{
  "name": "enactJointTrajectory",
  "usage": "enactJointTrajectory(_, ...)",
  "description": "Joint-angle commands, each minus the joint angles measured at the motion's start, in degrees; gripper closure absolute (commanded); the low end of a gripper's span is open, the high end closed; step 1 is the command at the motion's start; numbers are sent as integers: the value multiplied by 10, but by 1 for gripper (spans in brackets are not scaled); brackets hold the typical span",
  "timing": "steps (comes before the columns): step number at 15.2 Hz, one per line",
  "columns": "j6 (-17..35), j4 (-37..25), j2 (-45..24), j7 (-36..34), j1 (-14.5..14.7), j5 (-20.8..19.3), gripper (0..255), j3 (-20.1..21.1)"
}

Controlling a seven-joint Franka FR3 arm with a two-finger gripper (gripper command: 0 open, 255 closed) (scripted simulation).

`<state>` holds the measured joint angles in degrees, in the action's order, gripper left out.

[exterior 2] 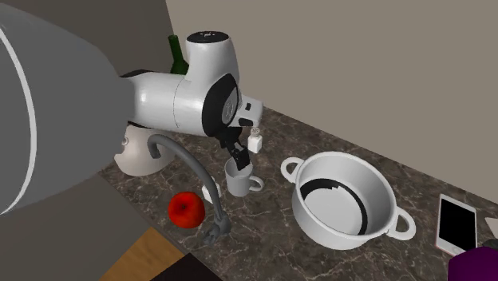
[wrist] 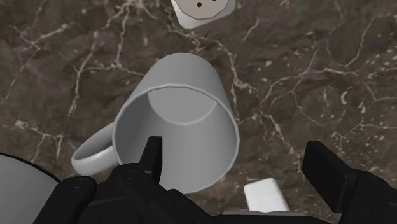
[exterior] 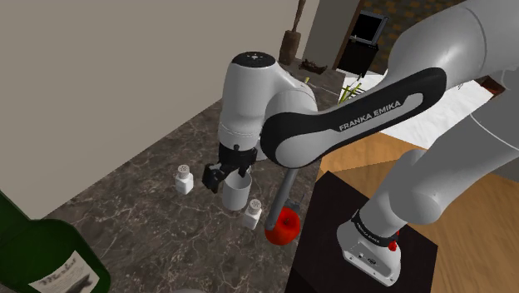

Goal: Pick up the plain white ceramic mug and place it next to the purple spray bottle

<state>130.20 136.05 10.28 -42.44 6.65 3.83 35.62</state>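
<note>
Spreading across the second exterior view, the dark marbled surface (exterior 2: 271, 239) carries a big white two-handled pot (exterior 2: 343, 199) right of centre, with a purple shape (exterior 2: 479, 267), probably the spray bottle, cut off at the lower right corner. The white mug (exterior 2: 238, 182) stands upright near the middle, left of the pot and well apart from that purple shape. The claw (wrist: 235, 156) hangs wide open above it, one finger over the opening, one outside the rim, gripping nothing. Grasp, lift and carry all seem left to do
</note>
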Motion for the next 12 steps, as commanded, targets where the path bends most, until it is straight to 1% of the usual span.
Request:
enactJointTrajectory(1, 16, 6, -12, -6, -2, -8, 0, 3)
enactJointTrajectory(9, 21, 8, -15, -8, -2, -10, 0, 4)
enactJointTrajectory(10, 21, 8, -15, -8, -2, -10, 255, 4)
enactJointTrajectory(12, 21, 8, -15, -8, -2, -10, 255, 4)
